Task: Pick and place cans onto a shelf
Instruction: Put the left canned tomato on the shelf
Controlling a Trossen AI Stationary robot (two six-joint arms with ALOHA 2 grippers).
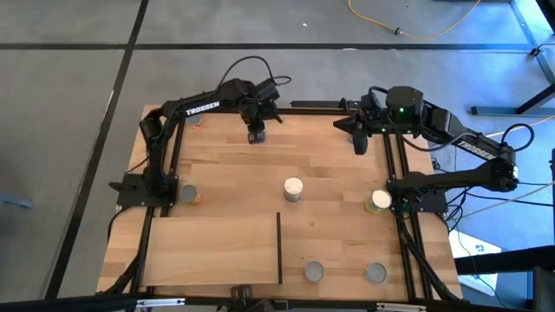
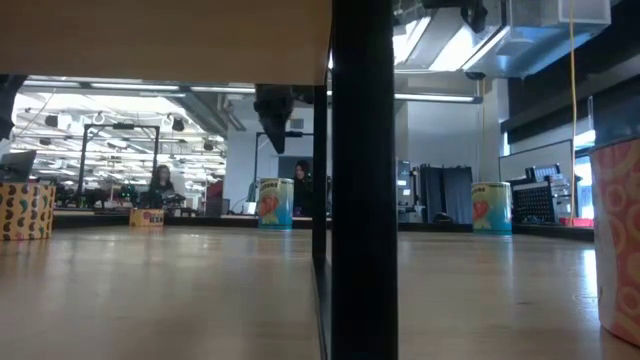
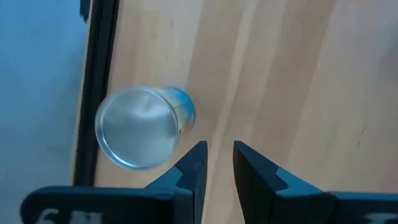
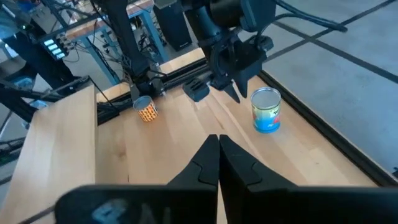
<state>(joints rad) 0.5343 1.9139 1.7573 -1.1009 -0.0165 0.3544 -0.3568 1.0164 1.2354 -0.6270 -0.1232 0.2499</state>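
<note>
1. Hovering over the far edge of the desk point(image 1: 234, 165), the left hand point(image 1: 256, 135) holds nothing; its two fingers point(image 3: 194, 163) stand slightly apart, and the left wrist view shows bare wood between them.
2. Just beside that hand stands a can with a grey metal top and a blue and yellow label point(image 3: 138, 127), close to the black frame rail point(image 3: 96, 81); hand and can do not touch. The right wrist view shows the same can point(image 4: 266, 109) upright near the desk's edge.
3. The right hand point(image 1: 360, 144) hangs above the far right part of the desk with its fingers pressed together, gripping nothing.
4. A cream-topped can point(image 1: 293, 188) stands upright near the middle of the desk.
5. Another cream-topped can point(image 1: 379, 201) stands by the right arm's base.
6. Two grey-topped cans point(image 1: 314, 272) point(image 1: 375, 273) stand on the near part of the desk, right of a thin black strip point(image 1: 278, 247).
7. A grey-topped can with an orange patterned label point(image 1: 187, 195) stands by the left arm's base.
8. The shelf point(image 1: 208, 247), the smooth panel left of the black strip, carries no can.
9. Whether the cans hold anything cannot be told; all are closed on top.
</note>
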